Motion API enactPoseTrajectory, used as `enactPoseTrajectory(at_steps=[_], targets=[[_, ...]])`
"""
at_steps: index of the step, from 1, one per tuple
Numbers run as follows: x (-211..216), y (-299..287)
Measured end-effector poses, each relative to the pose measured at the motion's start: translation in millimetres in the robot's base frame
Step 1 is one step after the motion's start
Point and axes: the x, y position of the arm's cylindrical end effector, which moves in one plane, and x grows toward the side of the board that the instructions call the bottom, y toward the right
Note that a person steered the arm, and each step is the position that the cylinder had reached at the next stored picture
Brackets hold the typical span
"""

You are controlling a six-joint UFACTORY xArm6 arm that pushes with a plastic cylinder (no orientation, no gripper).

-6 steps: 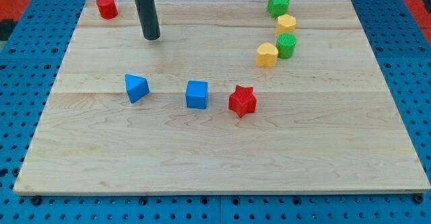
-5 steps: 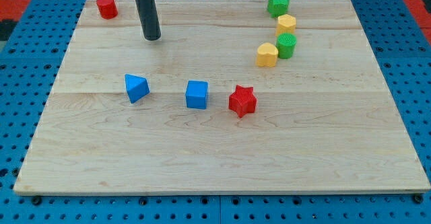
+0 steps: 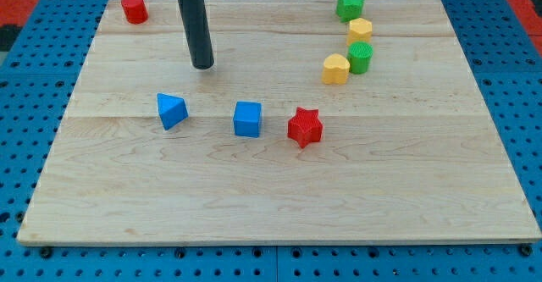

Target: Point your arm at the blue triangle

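The blue triangle (image 3: 171, 111) lies on the wooden board (image 3: 279, 197) at the view's left of centre. My tip (image 3: 202, 64) rests on the board above and a little to the right of the triangle, with a clear gap between them. The dark rod rises from the tip toward the view's top.
A blue cube (image 3: 247, 118) and a red star (image 3: 305, 127) lie to the right of the triangle. A red cylinder (image 3: 134, 8) sits at the top left. A green star (image 3: 349, 5), a yellow block (image 3: 360, 30), a green cylinder (image 3: 360, 58) and a yellow heart-shaped block (image 3: 335, 68) cluster at the top right.
My tip has moved down the view and slightly right, closer to the blue triangle. No block has moved.
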Motion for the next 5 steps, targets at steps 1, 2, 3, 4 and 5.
enactPoseTrajectory(at_steps=[1,2,3,4,5], targets=[[4.8,-7.3],[18.0,-38.1],[66.8,-72.3],[142.1,-77.1],[155.6,-37.3]])
